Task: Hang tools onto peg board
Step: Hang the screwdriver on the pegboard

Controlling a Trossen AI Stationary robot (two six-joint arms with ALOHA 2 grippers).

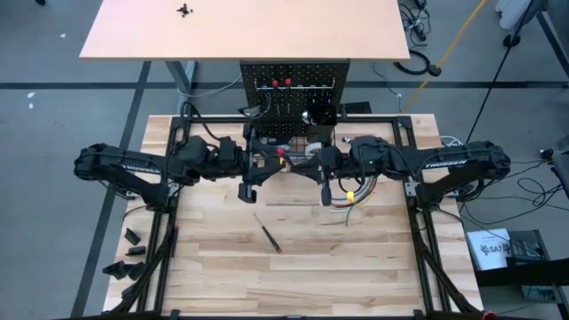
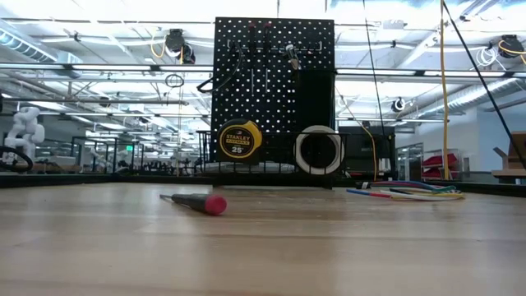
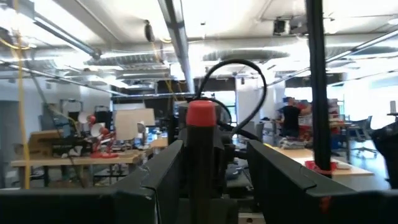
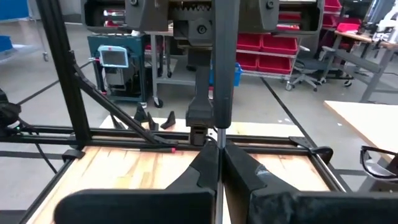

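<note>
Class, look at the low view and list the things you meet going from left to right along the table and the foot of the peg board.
Red-handled screwdriver lying on the table → yellow tape measure at the foot of the peg board → white tape roll → bundle of coloured wires on the table.

The table (image 1: 293,267) is pale wooden planking, smooth with visible grain and a soft sheen. The peg board (image 2: 274,90) is matt black perforated metal, and the screwdriver (image 2: 196,201) lying before it has a glossy red plastic cap. The tape measure (image 2: 239,141) has a shiny yellow plastic case.
</note>
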